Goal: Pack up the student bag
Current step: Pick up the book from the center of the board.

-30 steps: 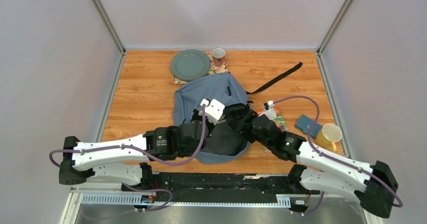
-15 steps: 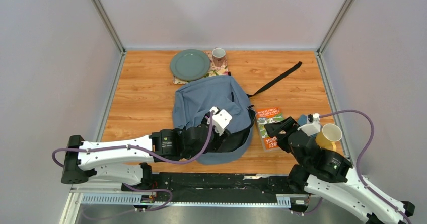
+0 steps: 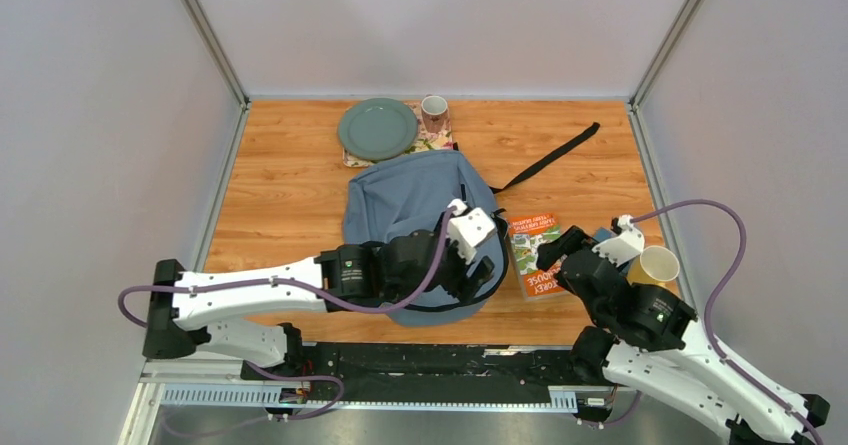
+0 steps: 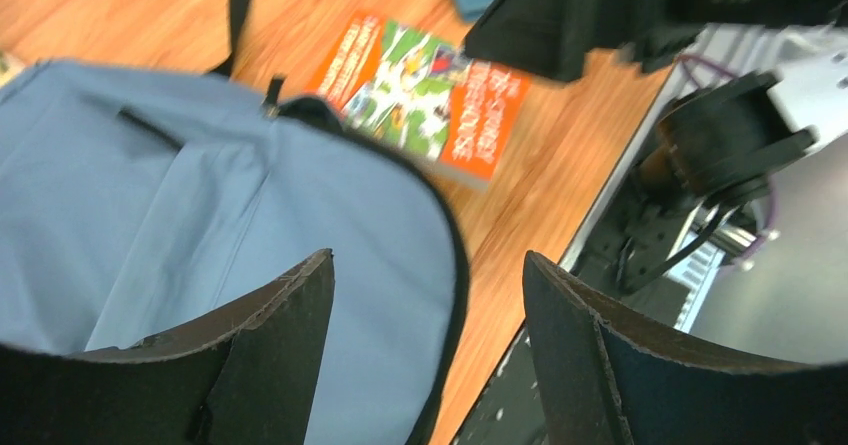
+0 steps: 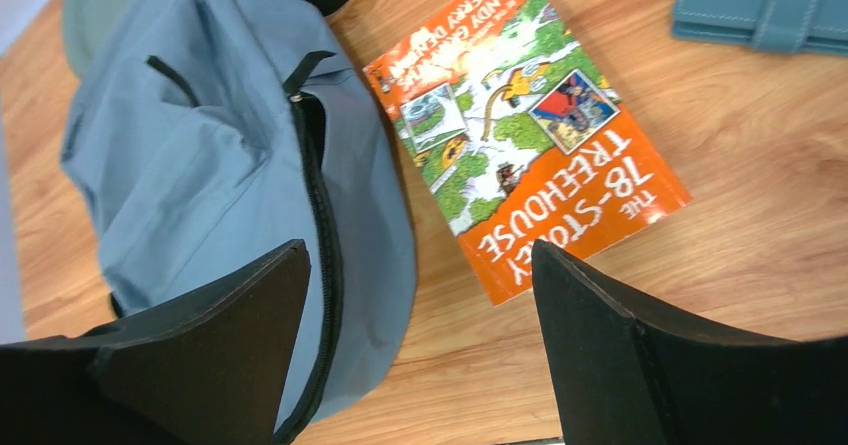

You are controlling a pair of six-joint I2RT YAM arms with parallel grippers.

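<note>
Both hang open and empty: my right gripper (image 5: pixel 418 250) above the book (image 5: pixel 530 165), placed to lift it; my left gripper (image 4: pixel 428 265) beside the book, over the student bag (image 4: pixel 150 195) lying alongside.

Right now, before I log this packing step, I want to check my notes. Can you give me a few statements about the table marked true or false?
1. The orange book lies flat on the table, to the right of the student bag. True.
2. The right hand is shut on the book. False: it is open and holds nothing.
3. The green plate sits beyond the bag, near the far edge. True.
4. The yellow mug stands on the plate. False: it stands near the table's right edge, by the teal wallet.
5. The left hand is open above the bag. True.
</note>
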